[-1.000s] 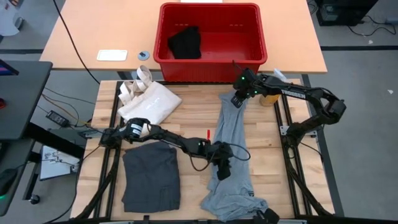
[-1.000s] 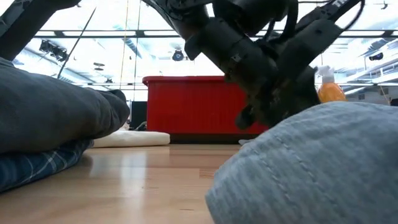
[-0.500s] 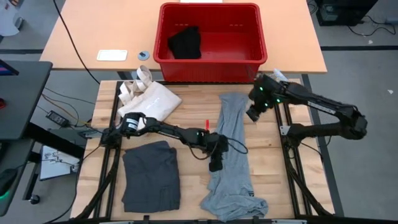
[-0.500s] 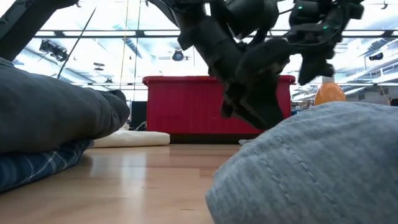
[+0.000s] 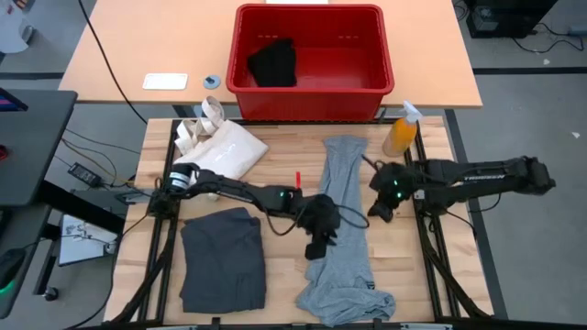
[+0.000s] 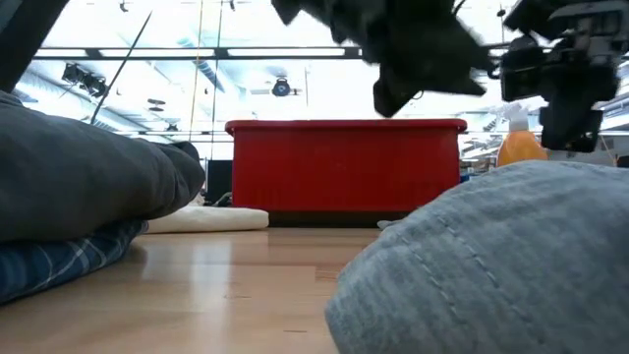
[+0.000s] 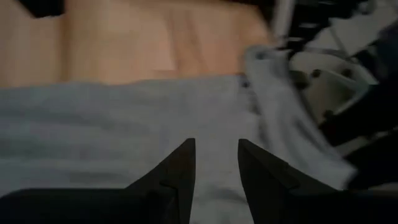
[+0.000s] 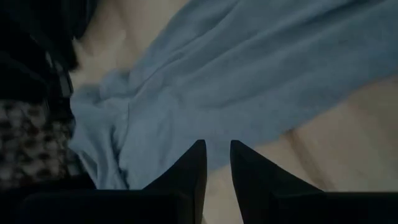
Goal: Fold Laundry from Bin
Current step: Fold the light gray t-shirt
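Wooden table (image 5: 284, 179), left to right. Folded dark grey piece (image 5: 223, 258) lies flat at the near left, a blue plaid layer (image 6: 49, 264) showing under it in the low view. Cream tote (image 5: 220, 151) sits behind it, toward the far left corner. Left gripper (image 5: 316, 246) hangs above the left edge of the light grey piece (image 5: 341, 229); its fingers (image 7: 180, 171) stand a narrow gap apart with nothing between them, cloth below. The light grey piece runs as a long strip down the table's middle, bunched at the near end. Red bin (image 5: 310, 99) stands on the tan table beyond, behind the centre, with a black piece (image 5: 273, 62) in its left half. Right gripper (image 5: 381, 209) hovers just off the strip's right edge; its fingers (image 8: 186, 174) are nearly together, empty. Orange spray bottle (image 5: 400, 133) stands near the far right corner.
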Action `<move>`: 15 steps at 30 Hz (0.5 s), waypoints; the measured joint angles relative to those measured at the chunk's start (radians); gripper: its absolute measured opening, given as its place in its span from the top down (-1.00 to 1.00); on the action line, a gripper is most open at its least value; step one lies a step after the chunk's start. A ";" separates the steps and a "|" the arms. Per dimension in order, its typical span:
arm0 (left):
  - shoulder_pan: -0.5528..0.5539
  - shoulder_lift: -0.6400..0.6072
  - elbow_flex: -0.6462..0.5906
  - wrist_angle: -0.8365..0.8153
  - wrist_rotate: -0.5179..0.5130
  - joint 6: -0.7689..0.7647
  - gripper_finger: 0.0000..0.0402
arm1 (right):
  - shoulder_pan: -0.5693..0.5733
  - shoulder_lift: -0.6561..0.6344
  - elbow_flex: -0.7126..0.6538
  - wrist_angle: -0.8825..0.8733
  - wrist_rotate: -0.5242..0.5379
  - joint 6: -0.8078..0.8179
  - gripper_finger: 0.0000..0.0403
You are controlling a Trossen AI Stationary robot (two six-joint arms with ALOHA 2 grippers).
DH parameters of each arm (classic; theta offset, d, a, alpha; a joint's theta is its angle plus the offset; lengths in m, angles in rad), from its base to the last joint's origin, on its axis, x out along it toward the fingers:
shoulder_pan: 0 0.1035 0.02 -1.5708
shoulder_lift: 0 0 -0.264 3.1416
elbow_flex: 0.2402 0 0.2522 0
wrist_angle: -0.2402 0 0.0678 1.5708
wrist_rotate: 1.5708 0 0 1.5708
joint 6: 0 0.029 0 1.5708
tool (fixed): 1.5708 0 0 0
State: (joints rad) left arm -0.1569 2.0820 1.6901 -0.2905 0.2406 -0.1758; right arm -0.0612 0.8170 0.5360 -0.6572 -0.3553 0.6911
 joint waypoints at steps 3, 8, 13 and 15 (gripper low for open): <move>-0.049 -0.016 -0.001 -0.003 0.001 -0.031 0.38 | 0.129 0.004 -0.011 0.056 0.092 0.045 0.59; -0.159 -0.011 -0.002 0.002 0.000 -0.083 0.38 | 0.295 0.044 -0.024 0.141 0.265 0.175 0.59; -0.279 0.008 -0.001 0.055 -0.147 -0.028 0.37 | 0.370 0.101 -0.024 0.190 0.355 0.259 0.59; -0.311 0.013 -0.001 0.086 -0.235 -0.047 0.37 | 0.383 0.127 -0.024 0.211 0.362 0.272 0.59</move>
State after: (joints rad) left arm -0.4684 2.0953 1.6890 -0.2049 0.0055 -0.2229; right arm 0.3216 0.9437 0.5121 -0.4459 0.0067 0.9632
